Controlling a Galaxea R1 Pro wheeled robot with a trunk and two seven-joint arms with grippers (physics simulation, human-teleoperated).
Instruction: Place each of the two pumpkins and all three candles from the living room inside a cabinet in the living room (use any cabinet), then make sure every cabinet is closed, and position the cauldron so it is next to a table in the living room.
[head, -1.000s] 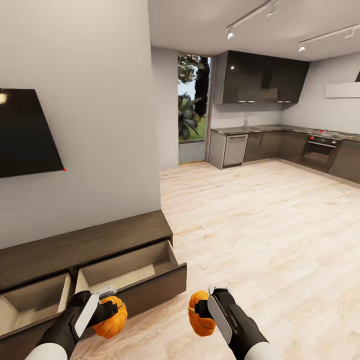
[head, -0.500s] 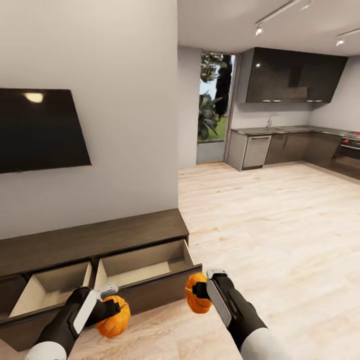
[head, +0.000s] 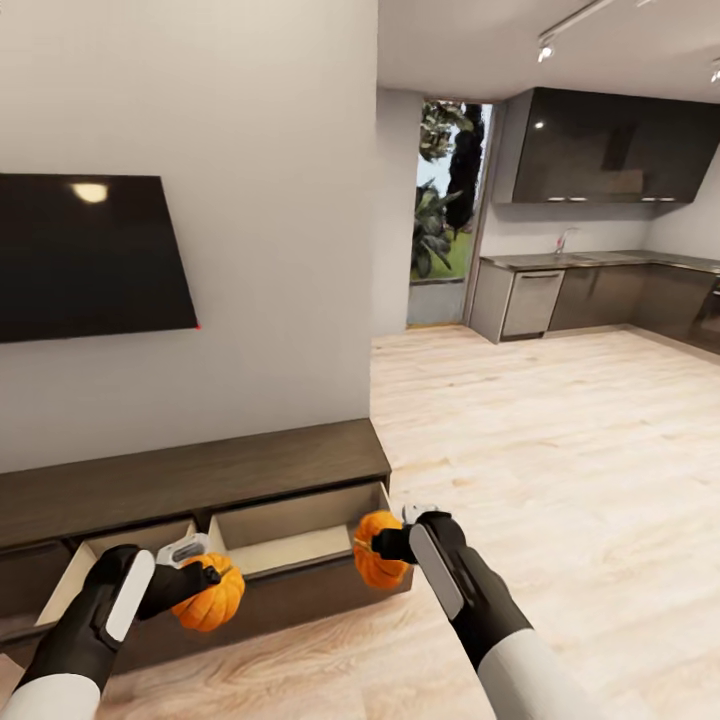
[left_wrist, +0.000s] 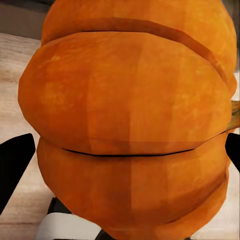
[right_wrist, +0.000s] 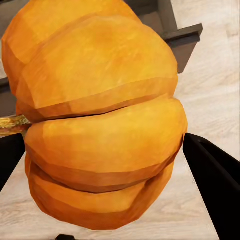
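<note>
I hold a ribbed orange pumpkin in each hand. My left gripper (head: 196, 585) is shut on one pumpkin (head: 210, 606) (left_wrist: 130, 125), low in front of the cabinet's drawer fronts. My right gripper (head: 390, 545) is shut on the other pumpkin (head: 376, 549) (right_wrist: 100, 120), at the front right corner of an open drawer (head: 300, 535). The long dark-brown cabinet (head: 180, 480) stands against the wall with two drawers pulled out, pale beige inside; the left one (head: 75, 585) is partly hidden by my left arm. Candles, cauldron and table are out of view.
A black TV (head: 85, 255) hangs on the wall above the cabinet. Light wooden floor (head: 560, 470) stretches to the right toward a dark kitchen (head: 600, 290) and a window with plants (head: 445, 215).
The view has swung left and nearer the cabinet. Both grippers with their pumpkins have risen and moved toward the open drawers; the right pumpkin now reaches the right drawer's corner.
</note>
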